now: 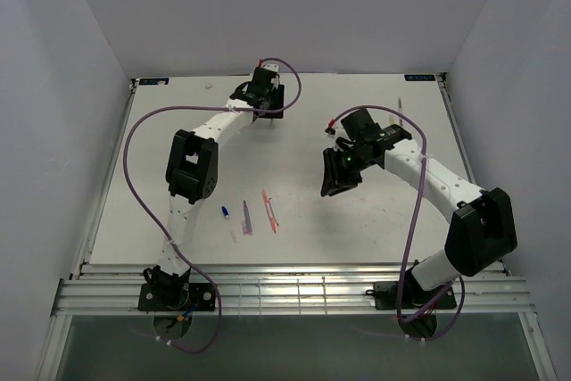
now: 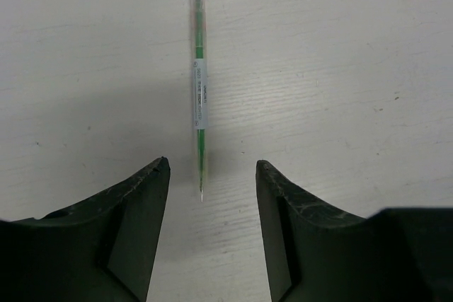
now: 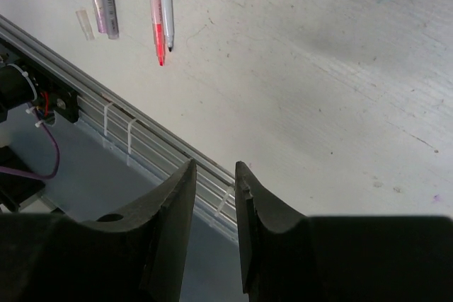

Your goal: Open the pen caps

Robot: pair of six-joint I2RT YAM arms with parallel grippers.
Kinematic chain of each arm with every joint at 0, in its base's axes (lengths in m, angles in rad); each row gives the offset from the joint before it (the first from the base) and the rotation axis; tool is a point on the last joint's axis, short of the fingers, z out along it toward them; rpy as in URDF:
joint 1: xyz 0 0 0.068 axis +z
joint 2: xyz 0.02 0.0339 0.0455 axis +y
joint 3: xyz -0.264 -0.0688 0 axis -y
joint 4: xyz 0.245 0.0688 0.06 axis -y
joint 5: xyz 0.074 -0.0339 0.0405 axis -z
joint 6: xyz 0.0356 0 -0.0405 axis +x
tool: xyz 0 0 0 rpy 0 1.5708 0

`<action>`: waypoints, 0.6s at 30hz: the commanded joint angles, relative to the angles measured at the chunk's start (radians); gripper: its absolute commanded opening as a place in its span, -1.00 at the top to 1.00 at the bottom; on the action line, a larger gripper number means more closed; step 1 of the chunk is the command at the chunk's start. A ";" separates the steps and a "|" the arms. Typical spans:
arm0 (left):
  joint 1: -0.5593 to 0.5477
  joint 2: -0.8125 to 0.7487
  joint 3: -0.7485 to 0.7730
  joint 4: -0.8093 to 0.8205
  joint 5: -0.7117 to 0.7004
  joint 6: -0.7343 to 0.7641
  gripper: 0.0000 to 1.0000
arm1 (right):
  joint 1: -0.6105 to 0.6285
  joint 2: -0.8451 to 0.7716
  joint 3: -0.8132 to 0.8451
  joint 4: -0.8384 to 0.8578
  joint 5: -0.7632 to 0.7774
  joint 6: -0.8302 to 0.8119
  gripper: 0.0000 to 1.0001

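**Thin green clear-barrelled pen (image 2: pixel 199 90) dead ahead of left jaws**

Spread and empty, the left gripper (image 2: pixel 211 167) frames its fine tip. The pen runs straight away over the white table (image 2: pixel 340 68). Pen cap on the far end? Cannot tell. The right gripper (image 3: pixel 214 171), a narrow empty slit, sits well apart.

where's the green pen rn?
Left wrist view: the green pen lies flat on the table just ahead of the left gripper, its tip between the open fingers, untouched. In the top view that gripper is near the far edge, left of centre.
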 commanded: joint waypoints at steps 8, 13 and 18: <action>0.009 0.047 0.035 0.080 0.039 0.074 0.02 | -0.027 -0.118 -0.102 -0.008 0.031 0.006 0.32; 0.011 0.078 0.041 0.082 0.057 0.089 -0.01 | -0.028 -0.154 -0.132 -0.006 0.041 0.016 0.36; 0.014 0.082 0.018 0.091 0.022 0.084 0.00 | -0.033 -0.187 -0.163 -0.003 0.052 0.026 0.38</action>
